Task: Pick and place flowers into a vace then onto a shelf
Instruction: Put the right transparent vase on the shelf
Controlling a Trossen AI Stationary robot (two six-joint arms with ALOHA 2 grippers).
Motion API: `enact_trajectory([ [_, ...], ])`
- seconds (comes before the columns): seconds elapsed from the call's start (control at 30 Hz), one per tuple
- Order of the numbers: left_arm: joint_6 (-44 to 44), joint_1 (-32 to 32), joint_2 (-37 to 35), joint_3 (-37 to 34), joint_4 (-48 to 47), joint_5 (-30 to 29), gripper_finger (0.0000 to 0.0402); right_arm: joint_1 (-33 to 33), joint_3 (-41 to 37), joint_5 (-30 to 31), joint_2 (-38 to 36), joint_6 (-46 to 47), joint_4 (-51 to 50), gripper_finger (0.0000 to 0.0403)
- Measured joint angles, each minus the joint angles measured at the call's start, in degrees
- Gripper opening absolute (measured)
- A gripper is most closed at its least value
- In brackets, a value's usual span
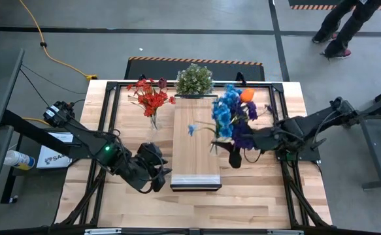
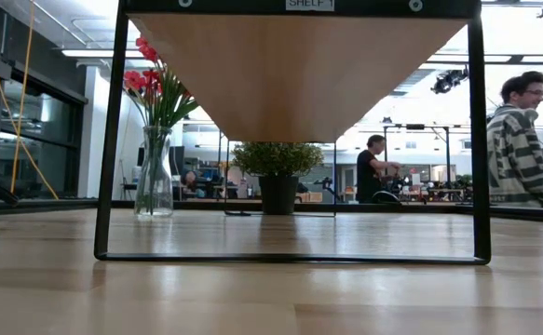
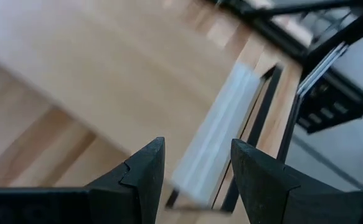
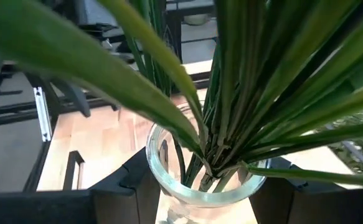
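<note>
two arms share the table [image 1: 255, 196] here. largest first: the shelf [image 1: 195, 140] runs down the middle, raised so a vase can stand on top. we judge our right gripper [image 1: 263, 140], clamped on the glass vase [image 4: 203, 171], is carrying the blue, purple and orange flowers [image 1: 232, 114] toward the shelf's right edge; we cannot tell whether the vase rests on anything. a second vase [image 2: 154, 172] with red flowers [image 1: 149, 96] waits left of the shelf. our left gripper [image 1: 156, 171] hangs near the shelf's pale end, fingers apart, holding nothing.
</note>
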Motion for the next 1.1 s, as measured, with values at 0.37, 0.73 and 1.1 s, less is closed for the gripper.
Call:
enact_trajectory([
  [0.37,-13.7,-6.3,-0.1,0.0,-10.0,1.2,0.0215,2.7,0.0,1.1,7.5,0.9,6.3,0.0178],
  [0.73,-19.4,-9.9,-0.1,0.0,-13.4,1.1,0.0215,2.7,0.0,-0.5,13.4,-0.7,11.3,0.0178],
  [1.1,-19.2,-9.7,-0.1,0.0,-16.5,1.6,0.0215,3.1,0.0,-0.6,15.4,-0.7,13.8,0.0178],
])
